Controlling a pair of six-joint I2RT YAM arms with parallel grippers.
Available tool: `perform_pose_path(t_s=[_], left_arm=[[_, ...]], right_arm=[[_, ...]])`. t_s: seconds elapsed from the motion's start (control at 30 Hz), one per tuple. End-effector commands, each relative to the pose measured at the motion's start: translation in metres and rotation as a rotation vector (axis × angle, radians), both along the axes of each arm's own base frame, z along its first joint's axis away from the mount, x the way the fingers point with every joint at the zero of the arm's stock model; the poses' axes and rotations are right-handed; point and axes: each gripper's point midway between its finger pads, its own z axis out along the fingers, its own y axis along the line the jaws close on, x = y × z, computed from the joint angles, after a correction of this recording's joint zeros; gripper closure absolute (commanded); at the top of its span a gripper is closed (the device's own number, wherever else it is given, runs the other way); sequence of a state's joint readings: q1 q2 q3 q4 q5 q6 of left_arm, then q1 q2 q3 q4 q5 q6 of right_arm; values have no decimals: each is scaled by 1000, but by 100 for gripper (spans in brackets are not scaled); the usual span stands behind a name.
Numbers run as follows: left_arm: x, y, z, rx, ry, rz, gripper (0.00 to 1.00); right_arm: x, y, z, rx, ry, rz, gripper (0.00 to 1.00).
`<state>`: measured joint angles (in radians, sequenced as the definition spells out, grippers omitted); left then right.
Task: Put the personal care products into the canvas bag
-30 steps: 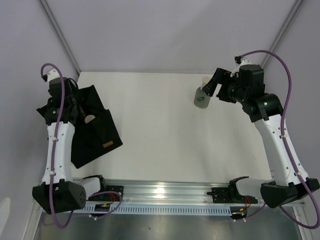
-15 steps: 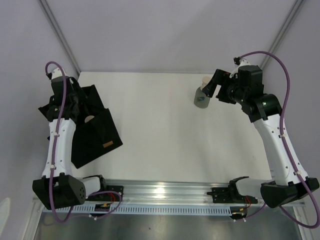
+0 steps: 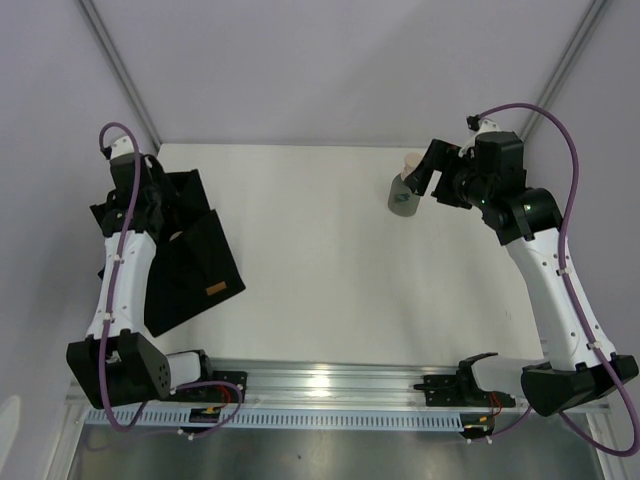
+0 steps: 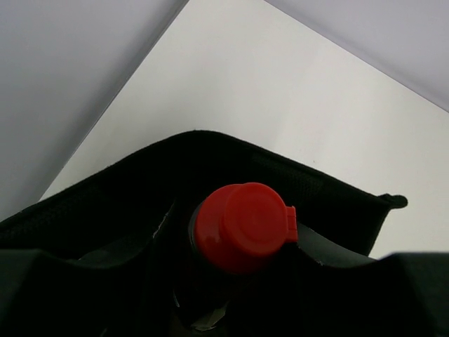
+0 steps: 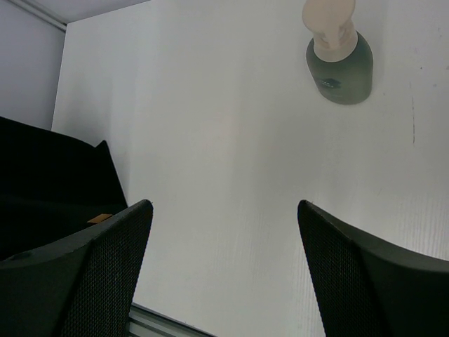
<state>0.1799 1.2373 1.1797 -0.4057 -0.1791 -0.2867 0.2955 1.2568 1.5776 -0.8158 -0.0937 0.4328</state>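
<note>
The black canvas bag [image 3: 190,265] with a tan label [image 3: 213,291] lies at the table's left. My left gripper [image 3: 160,212] hangs over its mouth, fingers closed on the red-capped bottle. In the left wrist view the red bottle's cap [image 4: 242,225] stands up inside the bag [image 4: 330,189], between my dark fingers. A small beige shape [image 3: 178,238] shows in the bag's mouth. The grey bottle [image 3: 402,197] with a pale cap stands upright at the back right. My right gripper [image 3: 421,177] is open just right of it, apart from it. It also shows in the right wrist view [image 5: 340,67], ahead of the open gripper [image 5: 224,210].
The table's back edge and the left wall corner run close behind the bag. The aluminium rail [image 3: 330,385] with both arm bases lines the near edge. The bag [image 5: 42,182] shows far left in the right wrist view.
My left arm has shifted right and down over the bag. My right arm and the grey bottle have stayed put.
</note>
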Motion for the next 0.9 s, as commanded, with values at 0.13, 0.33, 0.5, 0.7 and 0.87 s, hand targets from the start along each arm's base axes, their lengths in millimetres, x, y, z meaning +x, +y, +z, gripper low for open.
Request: perform_pose_path(t_s=[0.13,0.33,0.5,0.7,0.87], left_arm=[[0,3,3,21,-5,9,86],[-15,6,15,58,-20,17,62],[-23,7,5,79,-1,15,58],[-37,13,-7,87,38,67,100],[-52,22,8,100,17,141,100]], right_arm=[[3,0,9,11,-42,-9,12],[4,0,7,14,-41,-16,12],[3,0,6,22,-39,-18,12],[1,0,4,28,-35,-17,12],[0,1,2,24,-34,-12,12]])
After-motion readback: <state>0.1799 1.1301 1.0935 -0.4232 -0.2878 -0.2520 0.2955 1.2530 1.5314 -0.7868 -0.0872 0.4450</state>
